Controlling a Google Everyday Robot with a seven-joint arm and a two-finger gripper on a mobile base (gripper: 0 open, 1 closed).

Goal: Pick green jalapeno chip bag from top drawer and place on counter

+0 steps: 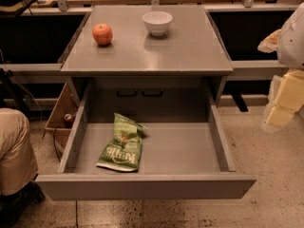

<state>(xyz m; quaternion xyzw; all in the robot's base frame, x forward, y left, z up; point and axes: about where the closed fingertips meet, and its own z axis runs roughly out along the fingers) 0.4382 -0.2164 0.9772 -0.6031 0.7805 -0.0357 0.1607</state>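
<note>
The green jalapeno chip bag [122,145] lies flat on the left half of the bottom of the top drawer [190,151], which is pulled fully out toward me. The bag is crinkled, with white lettering and its pale edge toward the drawer front. The counter [190,46] is the grey cabinet top above and behind the drawer. My gripper [281,109], pale yellow under a white arm, hangs at the right edge of the view. It is outside the drawer's right wall, above the floor and far from the bag, holding nothing.
A red apple [102,34] and a white bowl [157,22] stand on the back of the counter. A person's tan-clad leg [14,151] is at the left, next to a cardboard box [59,113] beside the cabinet. Speckled floor lies in front.
</note>
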